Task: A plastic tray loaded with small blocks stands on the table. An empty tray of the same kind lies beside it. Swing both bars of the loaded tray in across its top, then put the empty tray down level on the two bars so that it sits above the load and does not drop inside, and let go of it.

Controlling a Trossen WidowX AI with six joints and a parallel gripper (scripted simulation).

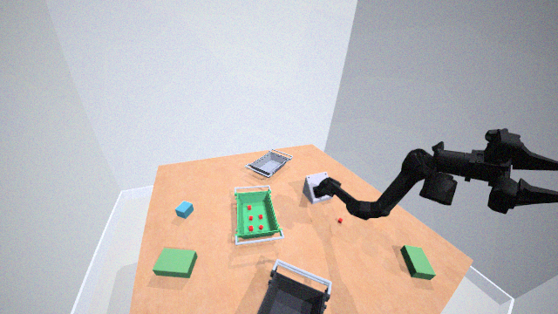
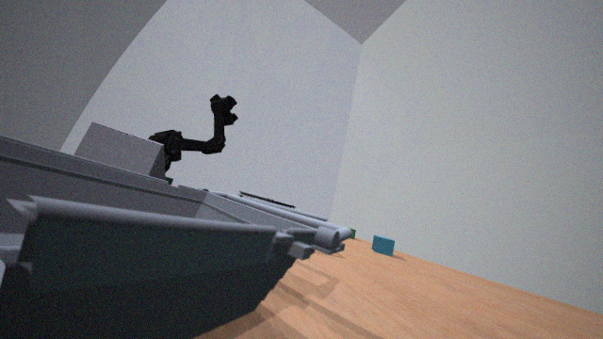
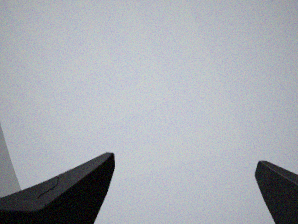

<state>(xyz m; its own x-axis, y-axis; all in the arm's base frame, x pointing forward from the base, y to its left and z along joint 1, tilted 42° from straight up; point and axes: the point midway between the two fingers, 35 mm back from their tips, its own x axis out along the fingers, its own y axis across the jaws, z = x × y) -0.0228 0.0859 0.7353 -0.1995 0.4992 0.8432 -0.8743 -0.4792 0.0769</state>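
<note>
Hovering high w/ fingers spread (grasping nothing), gripper (image 1: 554, 176) is well apart from green tray (image 1: 256, 215); grey tray (image 1: 268, 163) beyond.

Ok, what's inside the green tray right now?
Five small red blocks lie on the floor of the green tray. Its wire bars sit outside both ends, so nothing covers the load.

Below my tool on the bench I count three trays: one green (image 1: 239, 214), one grey (image 1: 257, 164), one dark (image 1: 279, 296). Six small red blocks: five in the green tray (image 1: 250, 218), one loose (image 1: 340, 221). Two green slabs (image 1: 174, 262), one blue cube (image 1: 184, 209).
</note>
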